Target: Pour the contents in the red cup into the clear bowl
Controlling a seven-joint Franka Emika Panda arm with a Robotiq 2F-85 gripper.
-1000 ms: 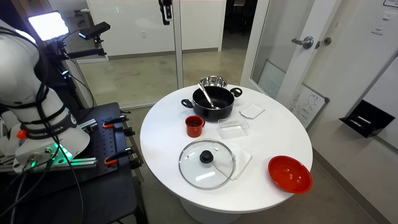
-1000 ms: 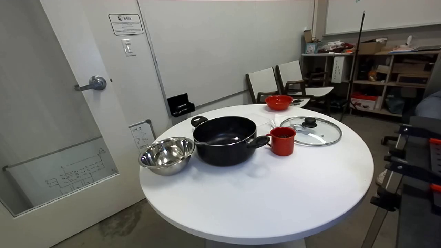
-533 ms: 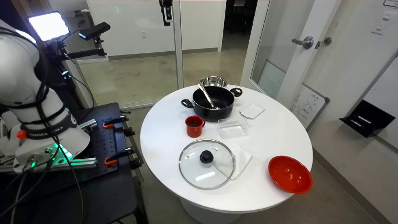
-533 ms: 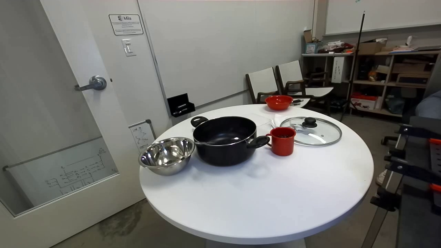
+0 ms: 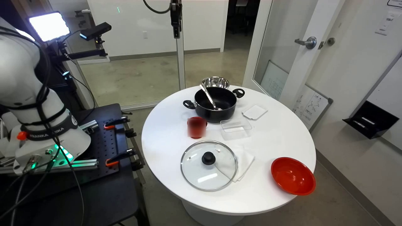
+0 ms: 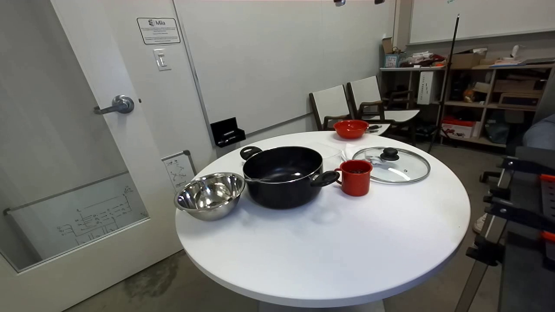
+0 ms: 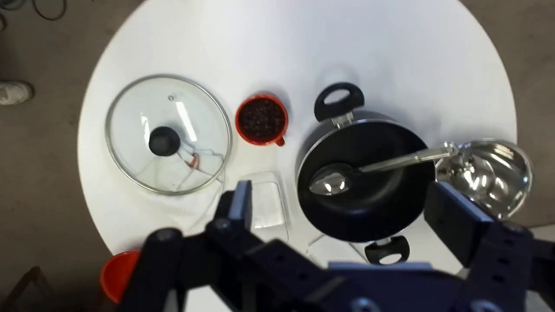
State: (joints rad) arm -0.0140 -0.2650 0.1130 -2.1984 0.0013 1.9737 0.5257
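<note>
The red cup stands upright on the white table beside the black pot; its picture is smeared in this exterior view. It also shows in an exterior view and, with dark grains inside, in the wrist view. The clear bowl is a see-through rectangular dish between pot and lid; the wrist view shows it partly behind a finger. My gripper is open and empty, high above the table. It shows at the top edge of both exterior views.
The black pot holds a ladle. A steel bowl stands beside it. The glass lid lies partly on a white cloth. A clear flat lid and a red bowl are on the table.
My gripper has come lower and a little to the right in an exterior view; its fingertips now show at the top of both exterior views. The objects on the table have not moved.
</note>
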